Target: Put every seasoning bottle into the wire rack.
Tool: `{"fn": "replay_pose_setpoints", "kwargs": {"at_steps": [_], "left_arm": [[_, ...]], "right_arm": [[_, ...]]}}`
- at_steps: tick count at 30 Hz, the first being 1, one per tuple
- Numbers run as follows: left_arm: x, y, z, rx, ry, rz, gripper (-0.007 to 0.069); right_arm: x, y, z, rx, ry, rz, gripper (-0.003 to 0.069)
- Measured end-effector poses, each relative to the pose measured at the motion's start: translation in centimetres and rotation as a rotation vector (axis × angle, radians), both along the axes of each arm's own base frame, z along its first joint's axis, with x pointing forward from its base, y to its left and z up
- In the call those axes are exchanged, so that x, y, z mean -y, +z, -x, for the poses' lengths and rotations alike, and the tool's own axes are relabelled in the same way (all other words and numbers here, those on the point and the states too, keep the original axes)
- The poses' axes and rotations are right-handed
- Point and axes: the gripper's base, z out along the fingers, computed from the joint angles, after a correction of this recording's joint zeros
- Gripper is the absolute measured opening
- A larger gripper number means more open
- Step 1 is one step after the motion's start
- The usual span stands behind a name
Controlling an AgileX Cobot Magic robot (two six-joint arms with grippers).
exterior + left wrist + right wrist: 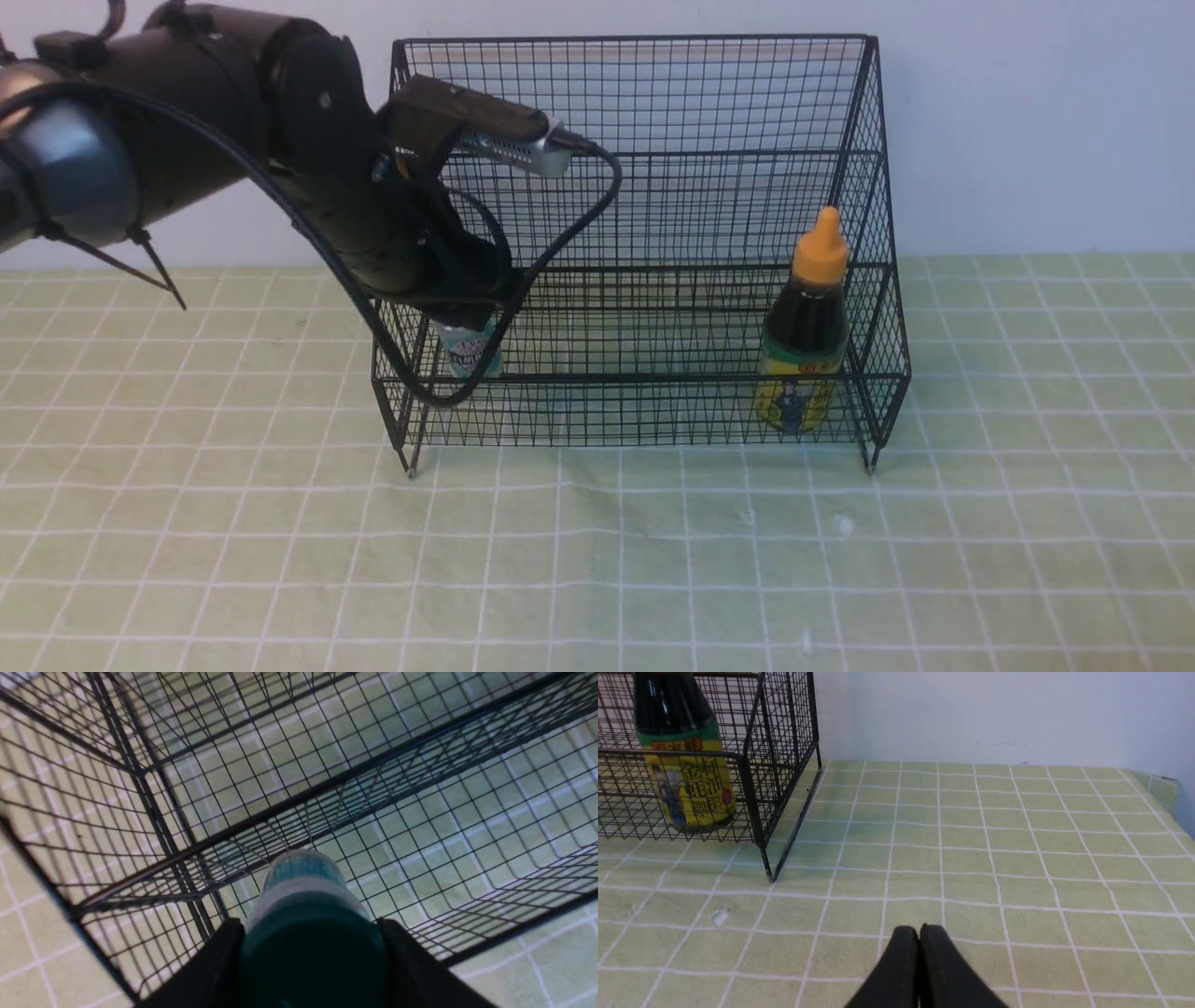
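Pale green checks are covering the surface (597,560) under the wire rack (653,140). Inside the lower tier's left end, the left end effector (310,926) is gripping the small shaker (467,353) (the dark-sauce bottle (805,327) is standing at the right end). Closed, the right end effector (919,938) is hovering over the surface.

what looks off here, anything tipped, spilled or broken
Nothing stands out. The dark-sauce bottle stands upright in the wire rack, at the right end of its lower tier, cap on. The left gripper holds the small shaker by its cap at the rack's left end. No spill shows, only a few white specks on the checked tablecloth.
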Motion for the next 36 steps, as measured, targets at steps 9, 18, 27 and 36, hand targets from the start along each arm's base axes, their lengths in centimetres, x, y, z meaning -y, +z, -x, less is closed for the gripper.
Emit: {"fn": "replay_pose_setpoints", "kwargs": {"at_steps": [9,18,27,36], "left_arm": [[0.3,-2.7,-1.1,-0.042,-0.003,-0.028,0.0323],[0.3,-0.7,-1.1,-0.023,-0.008,-0.036,0.0435],[-1.4,10.4,2.7,0.074,0.000,-0.025,0.0285],[-6.3,19.3,14.5,0.256,0.075,0.051,-0.0003]], "right_arm": [[0.0,0.0,0.0,0.000,0.000,0.000,-0.0012],[0.0,0.0,0.0,0.000,0.000,0.000,-0.0012],[0.0,0.0,0.0,0.000,0.000,0.000,-0.0012],[0.0,0.0,0.0,0.000,0.000,0.000,-0.0012]]}}
